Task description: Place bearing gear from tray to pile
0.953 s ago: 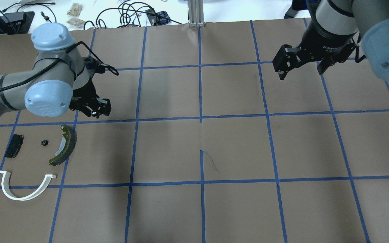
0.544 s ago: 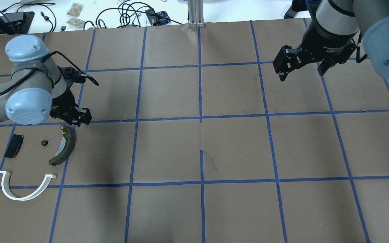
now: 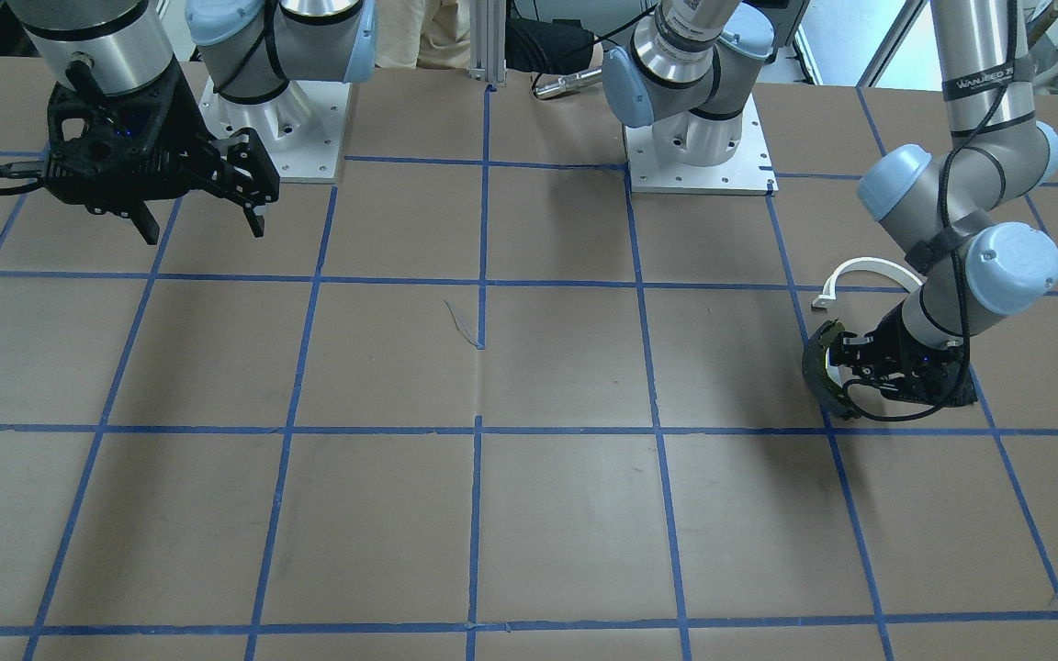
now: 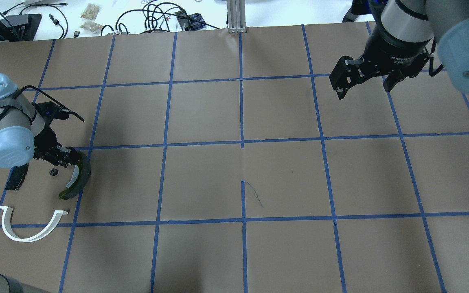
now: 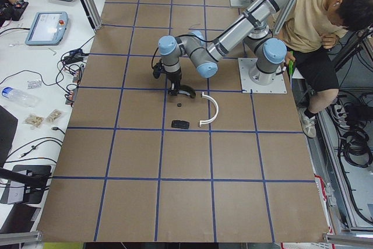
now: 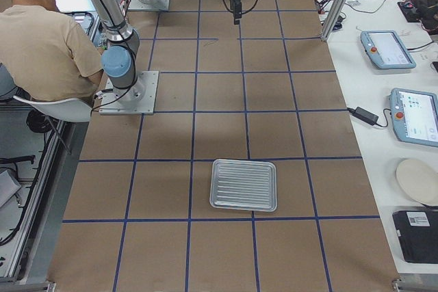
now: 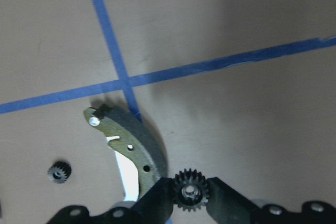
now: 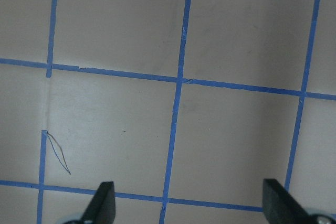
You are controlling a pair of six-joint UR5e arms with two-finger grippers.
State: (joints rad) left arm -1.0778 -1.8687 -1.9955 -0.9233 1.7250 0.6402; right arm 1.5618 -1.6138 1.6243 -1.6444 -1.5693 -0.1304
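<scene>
Bearing gear (image 7: 191,192), one of two, clamped in left gripper (image 7: 190,199) beside one brake shoe (image 7: 139,142); loose gear (image 7: 59,171) beyond; right gripper (image 8: 189,203) spread wide.

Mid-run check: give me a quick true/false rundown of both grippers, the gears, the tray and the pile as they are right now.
1. The left gripper clamps a black gear between its fingers. True.
2. The right gripper is shut on a gear. False: it is open and empty.
3. A second gear lies loose beside the brake shoe. True.
4. The tray holds several more gears. False: in the exterior right view nothing shows in it.
5. The white arch bracket rests on top of the brake shoe. False: the two lie apart.
</scene>
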